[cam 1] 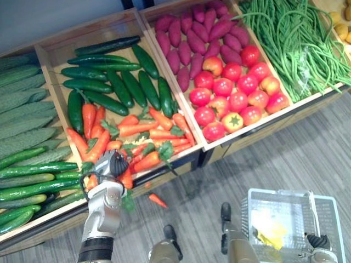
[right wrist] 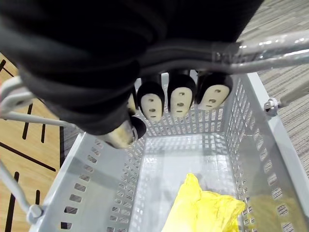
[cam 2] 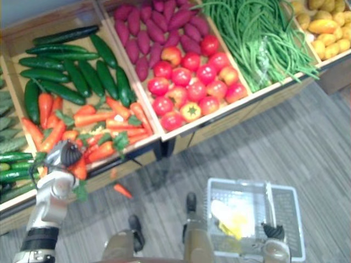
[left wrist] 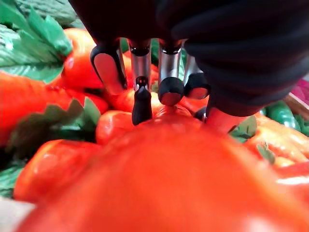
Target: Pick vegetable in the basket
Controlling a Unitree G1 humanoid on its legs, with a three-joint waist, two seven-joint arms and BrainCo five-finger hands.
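Grasp step: left hand point(cam 1: 112, 165) curls round orange leafy-topped carrot point(left wrist: 183, 179); right hand point(right wrist: 179, 99) clutches grey perforated plastic basket point(right wrist: 256, 154) by metal handle point(right wrist: 270, 48). Next: lift, carry over basket.

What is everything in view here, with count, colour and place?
crates: a row, wooden
bitter gourds: many, pale green, leftmost crate
cucumbers: many, dark green, back of second crate
carrots: pile, orange, front of that crate
fallen carrot: one, orange, on the floor
sweet potatoes: many, purple, back of third crate
tomatoes: many, red, front of it
long beans: heap, green, fourth crate
yellow fruit: several, rightmost crate
basket: one, pale grey
yellow item: one, in the basket
left hand: curled onto the carrots
right hand: curled round the basket's handle
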